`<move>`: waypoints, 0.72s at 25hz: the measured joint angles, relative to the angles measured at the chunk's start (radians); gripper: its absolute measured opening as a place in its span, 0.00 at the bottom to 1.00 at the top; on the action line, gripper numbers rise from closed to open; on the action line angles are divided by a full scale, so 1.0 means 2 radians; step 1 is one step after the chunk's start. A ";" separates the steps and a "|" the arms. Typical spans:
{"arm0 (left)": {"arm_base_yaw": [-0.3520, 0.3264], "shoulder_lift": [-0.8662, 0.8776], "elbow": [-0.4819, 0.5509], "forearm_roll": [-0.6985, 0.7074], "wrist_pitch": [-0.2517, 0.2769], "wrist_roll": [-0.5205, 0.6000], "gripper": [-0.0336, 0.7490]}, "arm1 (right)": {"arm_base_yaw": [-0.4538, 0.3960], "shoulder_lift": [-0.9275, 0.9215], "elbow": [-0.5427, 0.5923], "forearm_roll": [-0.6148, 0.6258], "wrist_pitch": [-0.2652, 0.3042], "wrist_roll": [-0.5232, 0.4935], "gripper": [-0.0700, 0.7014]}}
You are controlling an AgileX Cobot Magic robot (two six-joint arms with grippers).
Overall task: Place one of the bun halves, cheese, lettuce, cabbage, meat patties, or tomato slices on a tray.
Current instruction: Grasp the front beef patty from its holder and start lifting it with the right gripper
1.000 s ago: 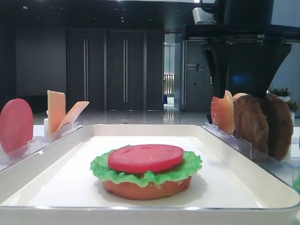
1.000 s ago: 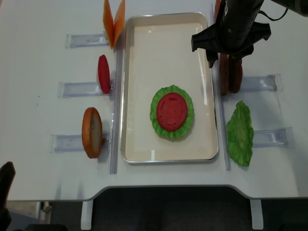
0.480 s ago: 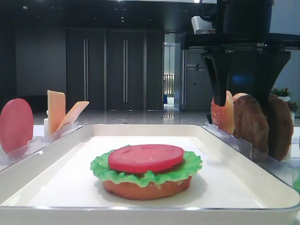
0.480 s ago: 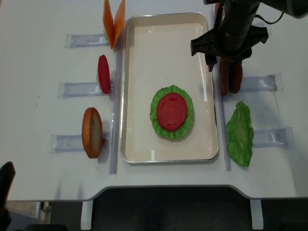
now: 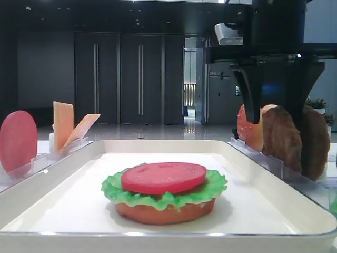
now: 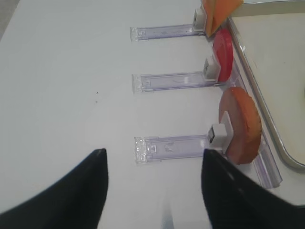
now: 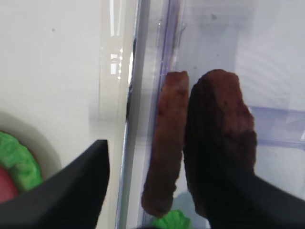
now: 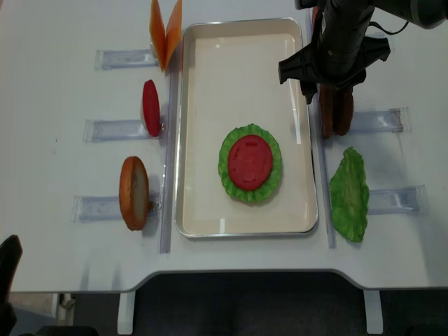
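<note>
Low front view first: the white tray (image 5: 63, 182) holds one stack, a flat bun half (image 5: 164, 212) at the bottom, ruffled lettuce (image 5: 213, 185) over it, a tomato slice (image 5: 164, 177) on top. Off to the right, the clear rack (image 5: 274, 163) keeps the two meat patties (image 5: 281, 138) standing on edge, with a reddish piece upright just behind them. The right hand (image 5: 276, 113) hangs straight over them, fingers (image 5: 253, 100) spread to either side of the nearer patty, gripping nothing that I can see. On the left, cheese slices (image 5: 63, 124) lean in their rack and a second tomato slice (image 5: 18, 141) stands upright.

Right wrist view: both patties on edge, touching side by side in their slotted rack (image 7: 286, 126), the tray rim (image 7: 107, 71) just to the left. The dark fingers (image 7: 76, 186) sit wide apart at the bottom, one over the tray side, one over the darker patty.

Left wrist view: three racks in a row on the tabletop (image 6: 66, 71), with cheese, tomato and a domed bun half (image 6: 243, 124) upright at their tray ends. The left hand (image 6: 152, 191) is parted, nothing between its fingers.

Overhead: the stack lies in the tray's near half, and a loose lettuce leaf (image 8: 348, 194) lies across the racks on the right, near the patties.
</note>
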 joint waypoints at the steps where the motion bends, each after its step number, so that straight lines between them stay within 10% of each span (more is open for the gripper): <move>1: 0.000 0.000 0.000 0.000 0.000 0.000 0.64 | 0.000 0.000 0.000 0.000 0.000 0.000 0.57; 18: 0.000 0.000 0.000 0.000 0.000 0.000 0.64 | 0.000 0.013 0.000 -0.005 -0.001 0.000 0.31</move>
